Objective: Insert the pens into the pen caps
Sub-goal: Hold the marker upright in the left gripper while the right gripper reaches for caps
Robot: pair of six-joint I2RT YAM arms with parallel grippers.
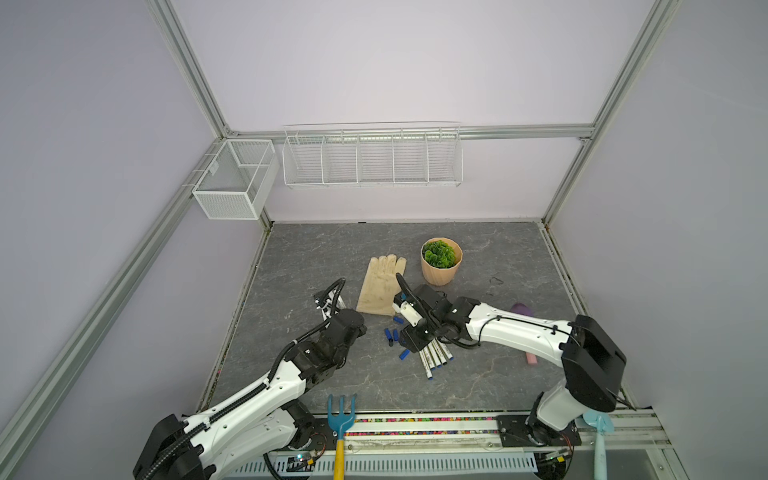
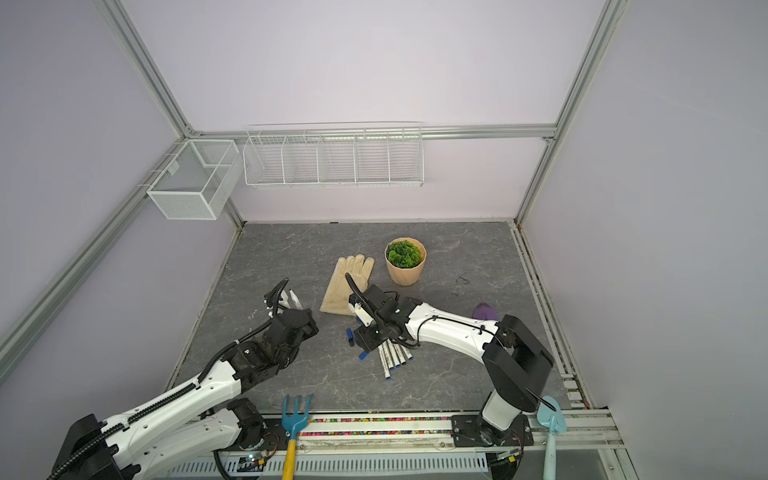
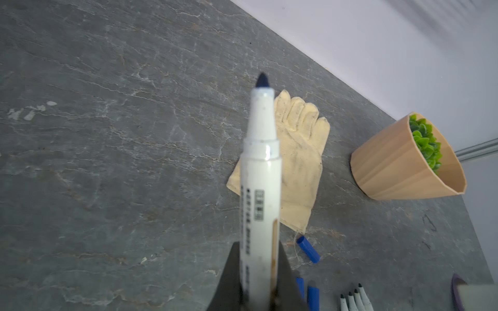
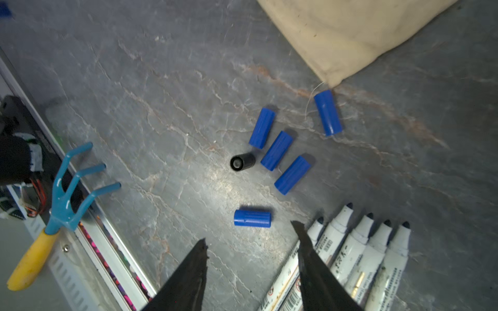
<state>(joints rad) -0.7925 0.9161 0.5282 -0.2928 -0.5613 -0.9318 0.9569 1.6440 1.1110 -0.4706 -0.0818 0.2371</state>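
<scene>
My left gripper (image 3: 258,245) is shut on a white pen (image 3: 260,188), whose bare dark tip points away from the wrist above the grey table. In a top view this gripper (image 1: 330,305) is left of the glove. Several more uncapped pens (image 4: 355,250) lie side by side; in both top views they (image 1: 434,357) (image 2: 392,355) poke out from under my right wrist. Several blue pen caps (image 4: 276,150) and one black cap (image 4: 242,161) lie loose on the table. My right gripper (image 4: 249,233) is open and empty, just short of the nearest blue cap (image 4: 252,218).
A beige glove (image 1: 382,286) and a potted green plant (image 1: 441,262) sit behind the caps. A blue garden fork with a yellow handle (image 1: 340,419) and a light blue spade (image 1: 598,428) rest at the front rail. A purple object (image 1: 523,309) lies right.
</scene>
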